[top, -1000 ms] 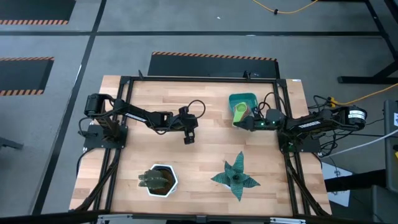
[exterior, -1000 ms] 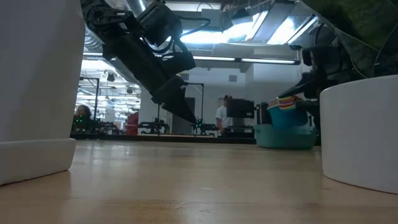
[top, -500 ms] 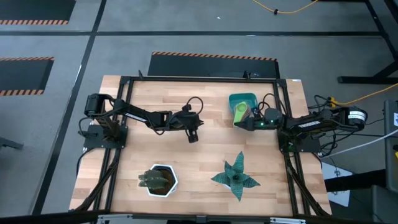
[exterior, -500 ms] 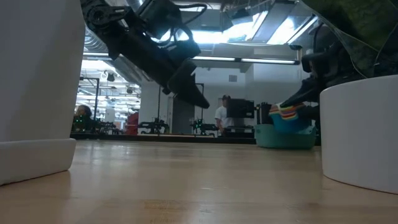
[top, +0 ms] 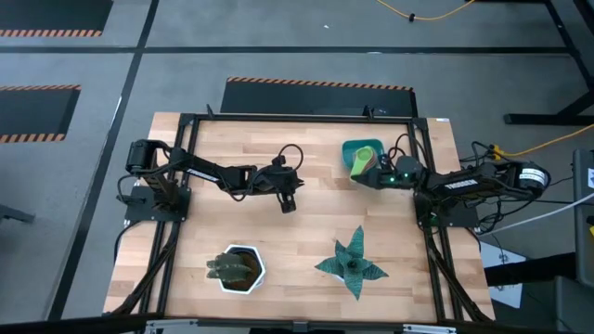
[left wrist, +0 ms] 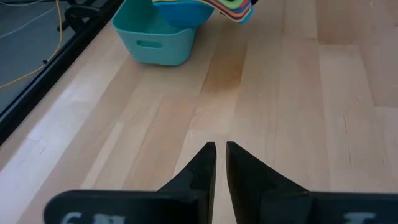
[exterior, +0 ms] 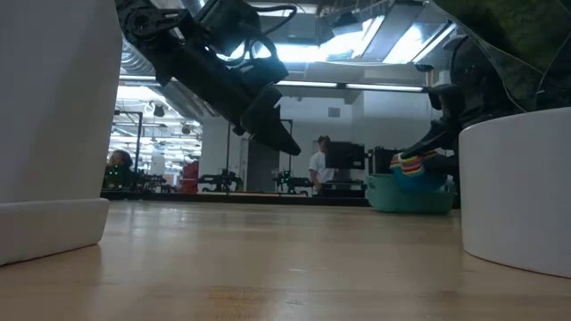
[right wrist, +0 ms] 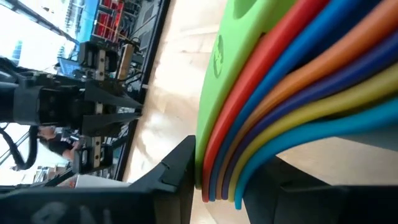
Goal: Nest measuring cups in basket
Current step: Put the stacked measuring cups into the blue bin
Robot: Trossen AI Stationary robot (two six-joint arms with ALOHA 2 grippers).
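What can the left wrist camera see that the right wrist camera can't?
Only the left wrist view shows the teal basket on the bare wooden table, beyond the shut, empty left gripper. Only the right wrist view shows the right gripper clamped on the stacked handles, plus the room behind and the left arm far off. Both show the nested measuring cups, colours layered together.

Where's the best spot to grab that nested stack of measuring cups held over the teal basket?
Probably by the fanned handles, coming from the side where they jut past the basket wall. They lie layered flat, thin enough to pinch together, as the right gripper does now. The bowls are wider and held over the basket.
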